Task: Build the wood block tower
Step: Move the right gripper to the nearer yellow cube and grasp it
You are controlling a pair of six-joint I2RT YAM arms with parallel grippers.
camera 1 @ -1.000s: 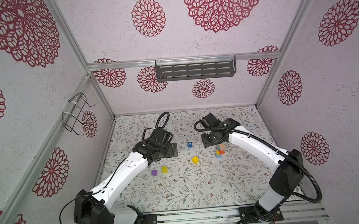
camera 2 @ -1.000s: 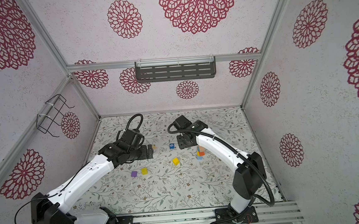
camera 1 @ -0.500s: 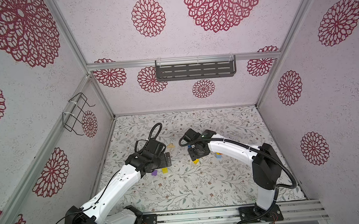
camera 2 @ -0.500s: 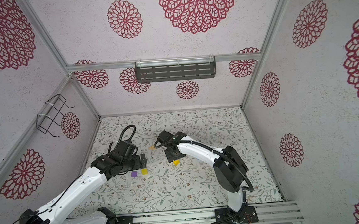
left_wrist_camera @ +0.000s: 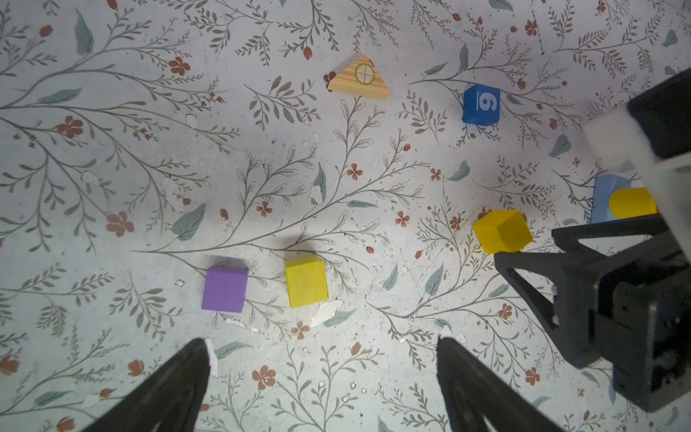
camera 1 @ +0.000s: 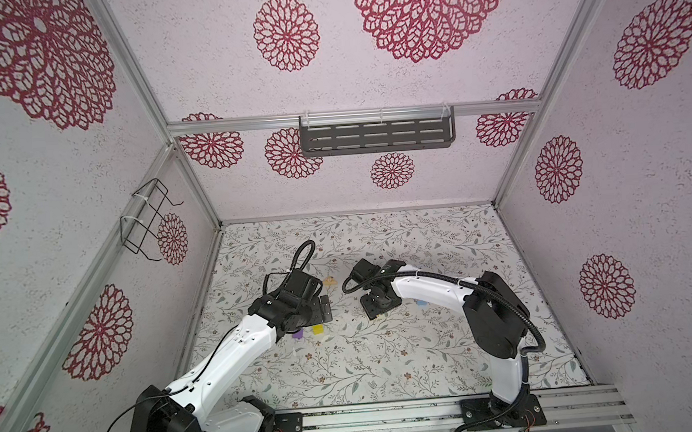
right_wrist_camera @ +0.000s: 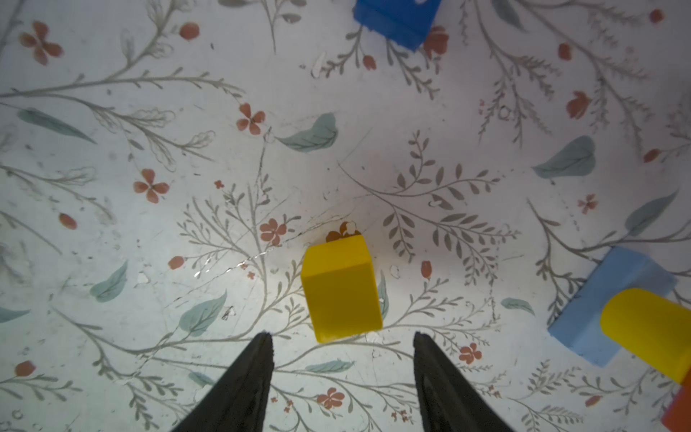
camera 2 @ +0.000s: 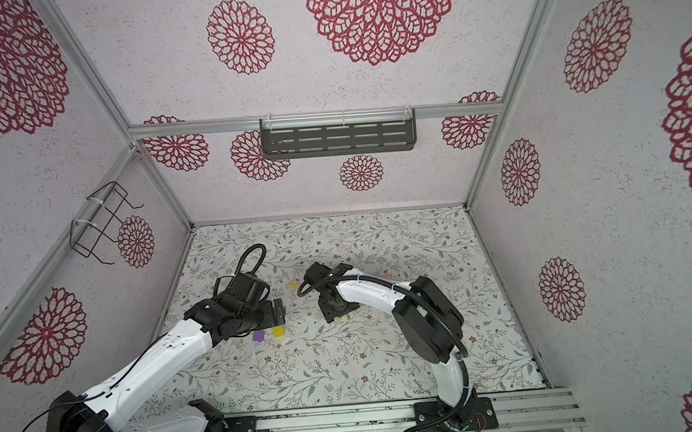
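Note:
The wood block tower (right_wrist_camera: pixel 613 299) shows as a light blue block with a yellow cylinder (right_wrist_camera: pixel 647 329) and an orange piece (right_wrist_camera: pixel 680 409) on it; the left wrist view also catches the tower (left_wrist_camera: pixel 607 202). My right gripper (right_wrist_camera: pixel 343 338) is open, its tips just short of a loose yellow cube (right_wrist_camera: pixel 340 288). My left gripper (left_wrist_camera: pixel 322 339) is wide open and empty, near a purple cube (left_wrist_camera: pixel 224 288) and a second yellow cube (left_wrist_camera: pixel 306 282). In a top view the left gripper (camera 1: pixel 323 308) and right gripper (camera 1: pixel 378 308) hang low at mid-table.
A blue cube marked "6" (left_wrist_camera: pixel 481 104) and a tan triangle (left_wrist_camera: pixel 359 78) lie loose farther back. The right gripper's body (left_wrist_camera: pixel 617 299) crowds one side of the left wrist view. A dark shelf (camera 1: pixel 376 137) and a wire rack (camera 1: pixel 148 218) hang on the walls.
The right arm swung left from the tower to the loose yellow cube and its jaws widened. The left arm drew back toward the front, over the purple and yellow cubes.

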